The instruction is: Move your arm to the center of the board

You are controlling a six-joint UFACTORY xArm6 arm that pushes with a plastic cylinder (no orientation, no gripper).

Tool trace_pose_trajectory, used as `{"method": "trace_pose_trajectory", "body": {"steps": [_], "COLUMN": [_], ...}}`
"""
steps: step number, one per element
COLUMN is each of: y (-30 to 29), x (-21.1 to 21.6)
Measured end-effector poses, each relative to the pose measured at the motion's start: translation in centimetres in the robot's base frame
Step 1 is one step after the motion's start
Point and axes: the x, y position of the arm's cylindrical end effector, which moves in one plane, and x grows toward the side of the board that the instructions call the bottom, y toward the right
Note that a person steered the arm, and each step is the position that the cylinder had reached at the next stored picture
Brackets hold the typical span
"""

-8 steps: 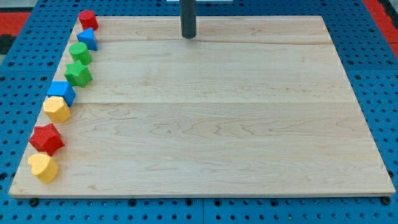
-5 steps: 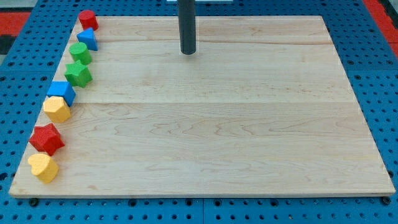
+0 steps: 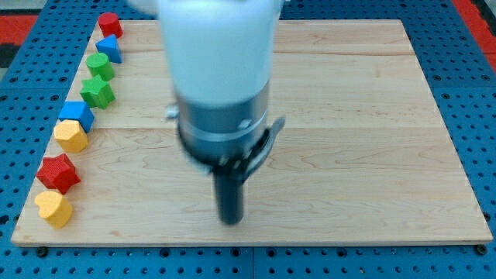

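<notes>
My tip (image 3: 229, 221) rests on the wooden board (image 3: 372, 116) near its bottom edge, a little left of the middle. The blurred white and grey arm body rises above it and hides the board's centre. All the blocks line the board's left edge, far left of the tip: a red block (image 3: 109, 25), a blue block (image 3: 109, 49), a green round block (image 3: 99, 66), a green star (image 3: 98, 92), a blue cube (image 3: 77, 115), a yellow hexagon (image 3: 71, 136), a red star (image 3: 57, 173) and a yellow heart (image 3: 53, 208).
The board lies on a blue pegboard table (image 3: 473, 93). A red area shows at the view's top corners (image 3: 23, 23).
The tip has moved fast from near the board's top edge down to near its bottom edge, bringing the arm body into view. The blocks have not moved.
</notes>
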Motion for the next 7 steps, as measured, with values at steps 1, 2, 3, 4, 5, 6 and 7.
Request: {"method": "trace_pose_trajectory", "body": {"steps": [1,2,3,4,5,6,7], "y": [-3.7,-6.6,-7.8,-9.7,-13.1,-13.2,-13.2], "x": [0.9,0.9,0.9,-1.2,-2.7,-2.0,-0.5]}}
